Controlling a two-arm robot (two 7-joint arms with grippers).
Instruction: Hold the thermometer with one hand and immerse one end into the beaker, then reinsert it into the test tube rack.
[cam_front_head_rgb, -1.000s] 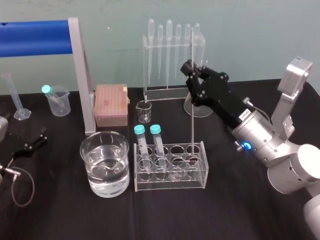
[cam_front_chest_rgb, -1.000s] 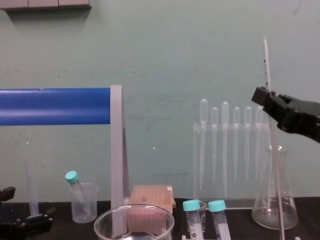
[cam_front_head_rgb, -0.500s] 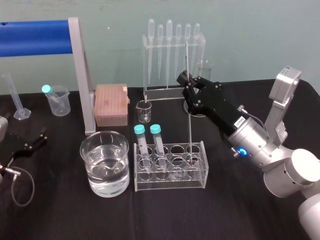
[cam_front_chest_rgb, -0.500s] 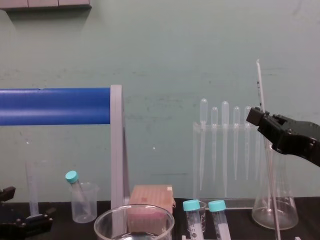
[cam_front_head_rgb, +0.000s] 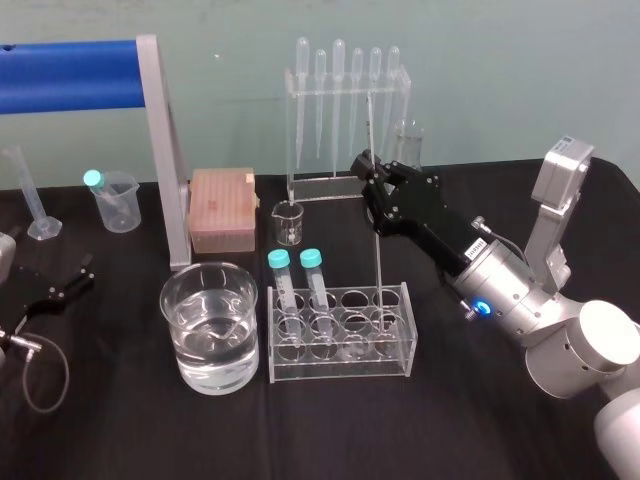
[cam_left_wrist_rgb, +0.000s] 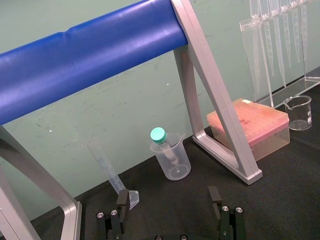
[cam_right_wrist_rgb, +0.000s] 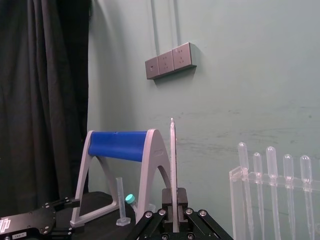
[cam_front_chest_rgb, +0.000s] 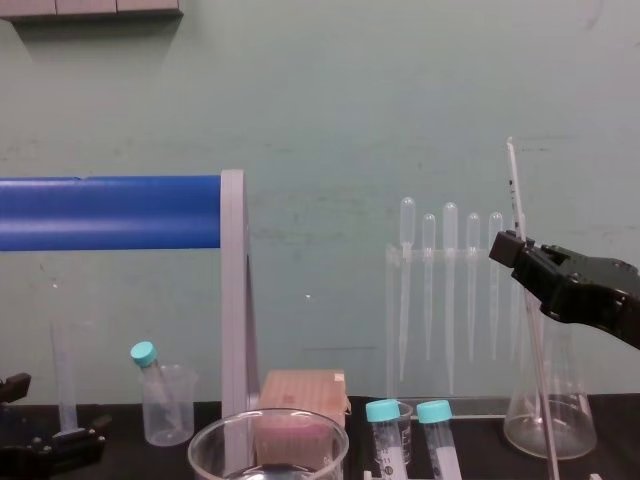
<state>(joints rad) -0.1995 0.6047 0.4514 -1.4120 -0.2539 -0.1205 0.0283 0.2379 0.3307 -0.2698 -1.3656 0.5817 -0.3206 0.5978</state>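
thermometer (cam_front_head_rgb: 378, 270) clamped near-upright in right gripper (cam_front_head_rgb: 366, 172), lower end seated in test tube rack (cam_front_head_rgb: 340, 362) right side, two capped tubes (cam_front_head_rgb: 281, 275) between it and beaker (cam_front_head_rgb: 210, 335) at left, conical flask (cam_front_head_rgb: 408, 140) behind, left gripper (cam_left_wrist_rgb: 167, 200) parked far left, fingers apart

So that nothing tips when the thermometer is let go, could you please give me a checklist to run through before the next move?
1. Right pincer shut on the thermometer: ok.
2. Thermometer's lower end inside the test tube rack, back row, rightmost hole: ok.
3. Tip resting on the rack floor: cannot tell.
4. Thermometer upright: not ok, it leans slightly in the chest view.
5. Clear of the two capped tubes: ok, they stand in the left holes, apart from it.
6. Left pincer parked open above the table, away from the rack: ok.
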